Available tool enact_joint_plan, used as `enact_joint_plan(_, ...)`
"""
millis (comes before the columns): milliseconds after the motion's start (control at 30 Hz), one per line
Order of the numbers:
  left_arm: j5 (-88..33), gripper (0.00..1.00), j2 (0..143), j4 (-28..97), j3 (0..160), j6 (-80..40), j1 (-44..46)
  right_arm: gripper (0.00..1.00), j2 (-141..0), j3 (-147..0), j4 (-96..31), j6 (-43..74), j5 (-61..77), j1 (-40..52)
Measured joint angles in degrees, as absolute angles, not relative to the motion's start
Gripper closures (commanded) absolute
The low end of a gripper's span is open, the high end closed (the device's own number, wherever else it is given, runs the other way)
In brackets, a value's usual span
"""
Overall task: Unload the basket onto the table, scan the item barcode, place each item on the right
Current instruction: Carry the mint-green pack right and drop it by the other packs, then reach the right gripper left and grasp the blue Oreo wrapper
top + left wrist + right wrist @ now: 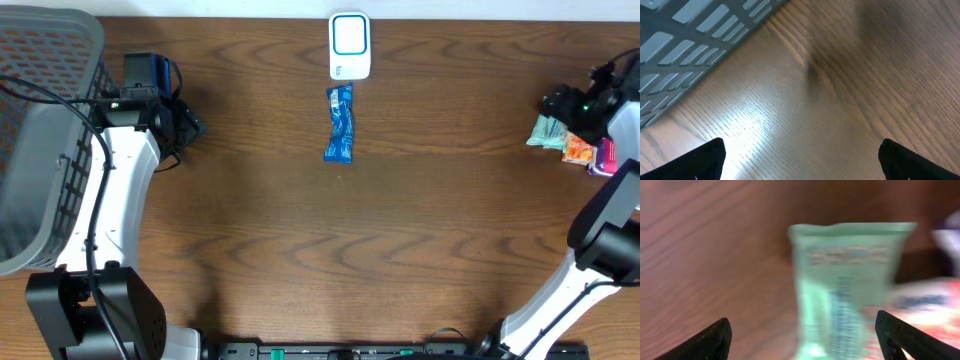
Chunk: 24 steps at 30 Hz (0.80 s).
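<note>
A white barcode scanner [349, 46] with a blue-framed window lies at the far middle of the table. Just in front of it lies a blue packet [339, 124], lengthwise, with no gripper near it. My right gripper [556, 106] hovers at the right edge over a pale green packet [548, 132]. In the right wrist view that green packet [845, 275] shows blurred, lying on the wood between and beyond the wide-apart fingers of the open right gripper [802, 321]. My left gripper [190, 128] is at the far left, and in its wrist view the left gripper [801, 144] stands open over bare wood.
A grey slatted basket [40, 130] fills the left edge, and its wall [690, 40] is close to the left gripper. An orange packet [577, 150] and a pink packet [603, 158] lie beside the green one at the right edge.
</note>
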<state>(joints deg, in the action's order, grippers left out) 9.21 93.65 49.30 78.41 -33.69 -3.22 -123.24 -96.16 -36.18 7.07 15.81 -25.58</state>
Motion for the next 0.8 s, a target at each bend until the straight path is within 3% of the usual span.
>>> enact_joint_plan(433,9.2,0.02,93.6,49.3,78.4,-33.7,-3.2,0.24,-122.3,-96.2,-29.1,6.7,32.6,-7.7)
enact_joint_plan(633,9.2,0.02,93.6,49.3,78.4,-33.7,-3.2,0.30,-122.2,-96.2,-32.3,6.6,31.9,1.5)
enact_joint_plan(700,9.2,0.02,93.6,49.3,78.4,-33.7,-3.2,0.25,-122.2,-96.2,-32.8,6.8,30.5,5.0)
enact_joint_plan(800,9.2,0.02,93.6,49.3,78.4,-33.7,-3.2,0.26,-123.1,-96.2,-32.5,7.7,29.0,10.7)
